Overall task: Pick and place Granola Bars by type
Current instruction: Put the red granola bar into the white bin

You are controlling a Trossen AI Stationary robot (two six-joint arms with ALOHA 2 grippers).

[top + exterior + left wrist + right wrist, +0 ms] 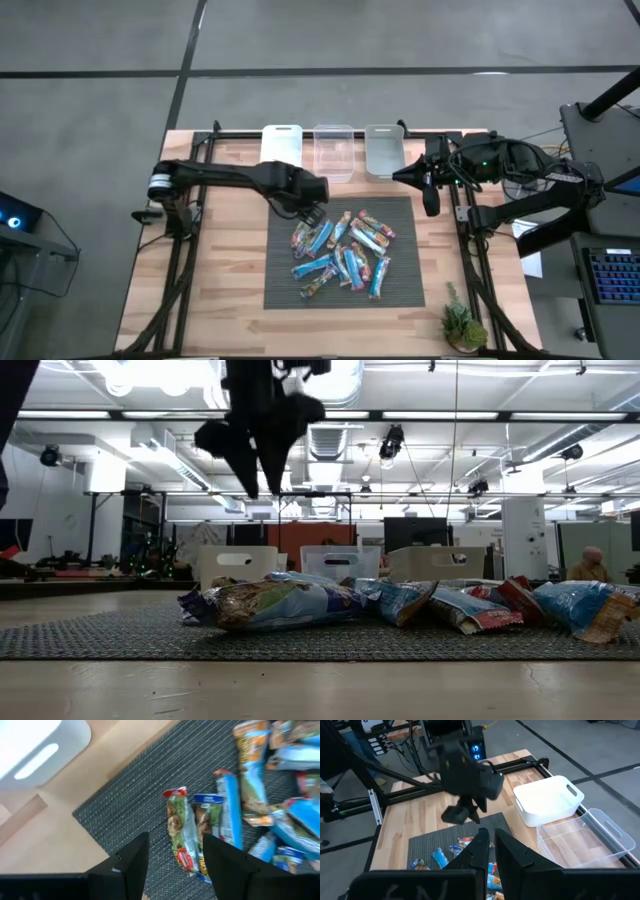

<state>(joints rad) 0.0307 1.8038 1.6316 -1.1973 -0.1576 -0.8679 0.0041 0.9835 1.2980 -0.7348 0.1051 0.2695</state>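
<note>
Several foil-wrapped granola bars [345, 250], mostly blue with red, orange or brown print, lie in a loose heap on a dark woven mat [285, 290]. In the low view the bars [400, 600] rest flat on the mat. My left gripper [313, 216] hangs open above the heap's far left corner, well clear of it [255, 460]. In the left wrist view my left gripper [172, 855] has its fingers standing either side of a red-and-green bar [179, 832] below. My right gripper [430, 200] waits shut at the mat's far right corner [491, 842].
Three small bins stand in a row along the far edge: a white one [282, 145], a clear one [333, 150] and a greyish one [383, 148]. A small potted plant [462, 325] sits at the near right corner. Bare wood lies left of the mat.
</note>
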